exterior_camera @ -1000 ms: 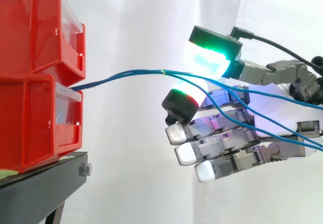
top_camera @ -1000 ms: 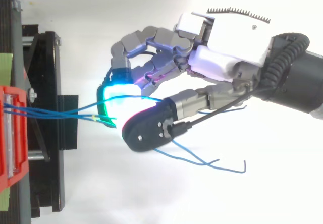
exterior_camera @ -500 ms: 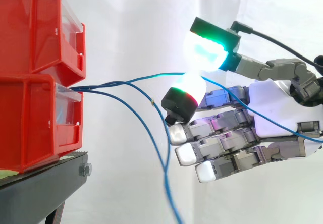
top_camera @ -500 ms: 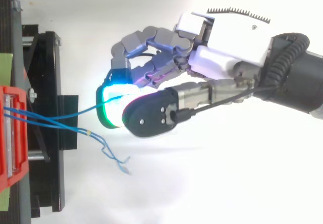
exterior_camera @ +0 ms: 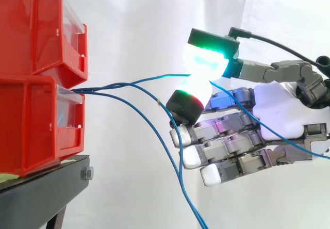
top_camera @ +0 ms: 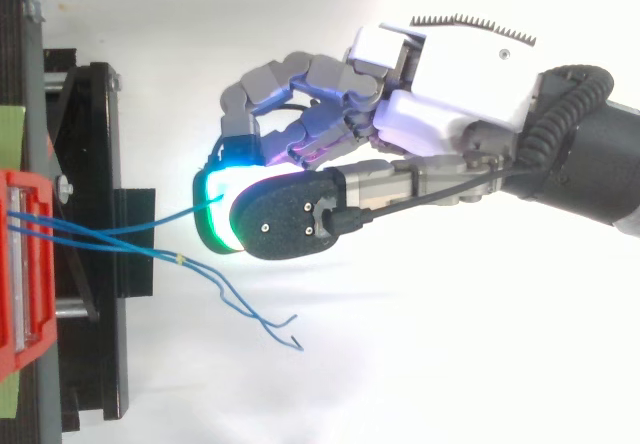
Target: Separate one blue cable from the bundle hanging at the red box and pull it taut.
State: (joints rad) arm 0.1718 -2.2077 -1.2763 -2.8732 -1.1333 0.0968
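1. Nearest the side camera, in front of the curled fingers: loose blue cables [exterior_camera: 157, 103], slack, drooping from the bins and trailing away downward. Left out of the grip, apparently so that the wanted strand stands apart.
2. Just behind them: the hand [exterior_camera: 281, 115], closed in a pinch, with a green-glowing pad [exterior_camera: 203, 61] pressed down onto a red-rimmed pad [exterior_camera: 193, 92]. Caught between the two, a single blue cable [exterior_camera: 165, 76]. Below the pinch, the remaining fingers curled and idle, holding nothing, probably tucked so as not to snag the slack strands.
3. From the pinch leftward: the single blue cable in a shallow arc, well clear above the drooping ones, with its free tail draped back across the palm toward the right edge. Separated, by the look of it, but not quite straight, so likely some pull away from the bins needed before counting as taut.
4. At the cable's far end: stacked red bins [exterior_camera: 26, 131], with all strands emerging together from the gap between upper and lower bin. Fixed there, hence a firm anchor to pull against. Underneath, the black stand [exterior_camera: 41, 193].
5. Behind everything: the white curtain [exterior_camera: 134, 22].
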